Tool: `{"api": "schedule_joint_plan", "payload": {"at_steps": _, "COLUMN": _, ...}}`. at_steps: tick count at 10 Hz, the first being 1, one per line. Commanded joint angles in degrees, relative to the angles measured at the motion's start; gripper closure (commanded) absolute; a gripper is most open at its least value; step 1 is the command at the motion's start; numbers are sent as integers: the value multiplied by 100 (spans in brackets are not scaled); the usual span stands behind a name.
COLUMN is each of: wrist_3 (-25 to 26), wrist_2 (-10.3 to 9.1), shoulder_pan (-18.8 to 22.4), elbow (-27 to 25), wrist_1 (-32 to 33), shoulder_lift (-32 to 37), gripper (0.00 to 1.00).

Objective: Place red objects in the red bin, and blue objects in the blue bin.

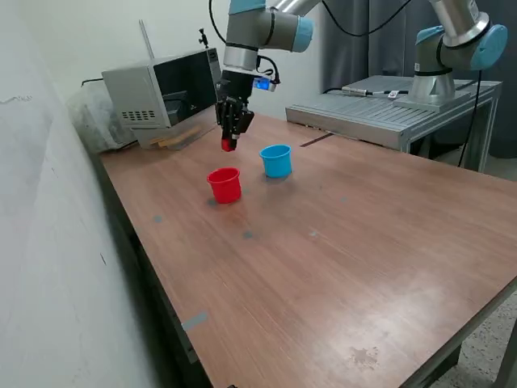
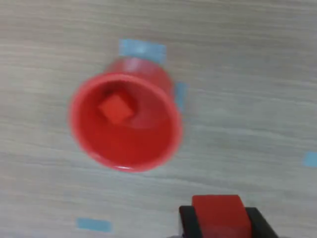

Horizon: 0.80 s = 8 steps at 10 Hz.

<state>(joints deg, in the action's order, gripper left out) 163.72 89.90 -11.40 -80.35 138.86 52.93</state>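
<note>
My gripper (image 1: 229,142) hangs above the table, a little behind the red bin (image 1: 224,185), and is shut on a small red cube (image 1: 229,145). In the wrist view that held red cube (image 2: 219,215) sits between the dark fingers (image 2: 187,218). The red bin (image 2: 94,144) lies below, off to one side of the cube, with another red cube (image 2: 116,109) resting inside it. The blue bin (image 1: 276,160) stands beside the red bin on the exterior view's right. No blue cubes show in either view.
A microwave-like box (image 1: 166,93) stands at the back on the exterior view's left. A metal platform (image 1: 380,109) carries a second arm (image 1: 448,48) at the back right. Small blue tape marks (image 2: 142,48) dot the wooden table (image 1: 339,259).
</note>
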Motion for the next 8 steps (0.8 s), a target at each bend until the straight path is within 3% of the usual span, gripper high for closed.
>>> {"api": "schedule_joint_plan", "payload": {"at_steps": 1, "wrist_3": -77, "wrist_2": 2, "shoulder_pan": -292, "elbow": 2, "wrist_1": -8, "shoulder_lift": -11, "gripper": 100}}
{"api": "schedule_joint_plan", "payload": {"at_steps": 8, "wrist_3": -77, "wrist_2": 2, "shoulder_pan": -231, "elbow": 37, "wrist_1": -158, "shoulder_lift": -362, "gripper": 100}}
